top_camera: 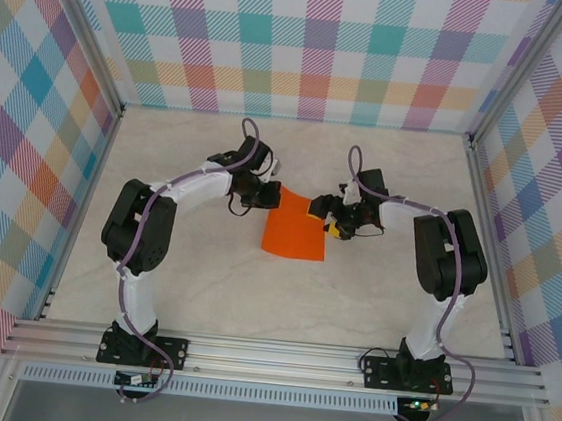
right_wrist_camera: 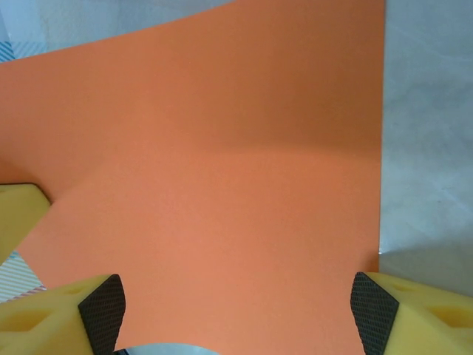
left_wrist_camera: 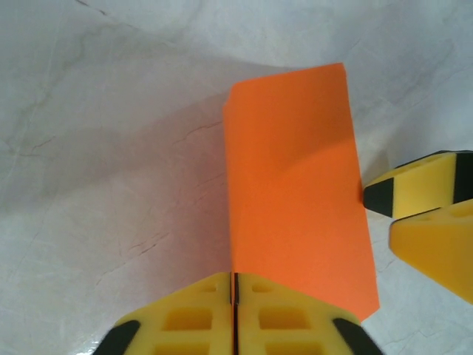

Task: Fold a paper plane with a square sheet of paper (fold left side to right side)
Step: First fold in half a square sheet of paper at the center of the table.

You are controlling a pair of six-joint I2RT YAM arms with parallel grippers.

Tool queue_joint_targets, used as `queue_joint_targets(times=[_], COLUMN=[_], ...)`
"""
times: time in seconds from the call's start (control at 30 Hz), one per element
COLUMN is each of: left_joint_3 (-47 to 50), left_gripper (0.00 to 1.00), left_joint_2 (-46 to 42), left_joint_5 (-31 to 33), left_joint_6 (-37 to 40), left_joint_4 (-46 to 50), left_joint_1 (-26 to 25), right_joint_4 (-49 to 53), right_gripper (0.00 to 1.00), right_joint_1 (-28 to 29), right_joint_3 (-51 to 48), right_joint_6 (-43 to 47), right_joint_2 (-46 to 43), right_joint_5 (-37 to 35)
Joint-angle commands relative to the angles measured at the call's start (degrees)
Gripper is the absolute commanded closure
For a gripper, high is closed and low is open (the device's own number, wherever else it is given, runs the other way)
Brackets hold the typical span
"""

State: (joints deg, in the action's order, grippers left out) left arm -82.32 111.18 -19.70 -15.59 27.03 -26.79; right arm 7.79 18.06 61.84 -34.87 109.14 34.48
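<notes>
The thin bright orange square sheet of paper (left_wrist_camera: 295, 192) runs lengthwise straight ahead of the left claw (left_wrist_camera: 235, 287), which is pinched narrow on its near edge; the right claw (right_wrist_camera: 236, 307) gapes wide astride it.

1 orange sheet (top_camera: 293, 235), 1 left gripper (left_wrist_camera: 235, 314), 1 right gripper (right_wrist_camera: 236, 305).

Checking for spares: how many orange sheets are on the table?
1: the sheet at the middle of the table; another beneath it could be hidden.

White arm links (top_camera: 189, 181), black joints (top_camera: 139, 226), purple cables (top_camera: 131, 255), yellow claw fingers (left_wrist_camera: 295, 318), apparently black-tipped
</notes>
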Motion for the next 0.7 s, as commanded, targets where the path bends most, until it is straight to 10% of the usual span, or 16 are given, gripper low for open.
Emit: queue_joint_targets(times=[0.0,0.2,0.67], left_joint_3=[-1.4,-0.9,-2.5], left_gripper=[0.73,0.50,0.41], left_joint_2=[0.6,0.6,6.2], left_joint_5=[-5.7,-13.9,-18.4], left_joint_6=[-1.8,-9.3,-18.3], left_joint_4=[-0.2,-7.0,-17.2], left_joint_1=[0.3,-1.0,-2.7], right_joint_4=[3.7,1.3,0.5], right_gripper=[0.17,0.17,0.17], right_joint_1=[0.7,0.8,0.8], right_joint_3=[-0.4,-3.5,-4.1], right_joint_6=[2.2,1.0,0.4], right_joint_2=[1.9,2.3,3.5], right_joint_5=[-1.7,-1.8,-2.5])
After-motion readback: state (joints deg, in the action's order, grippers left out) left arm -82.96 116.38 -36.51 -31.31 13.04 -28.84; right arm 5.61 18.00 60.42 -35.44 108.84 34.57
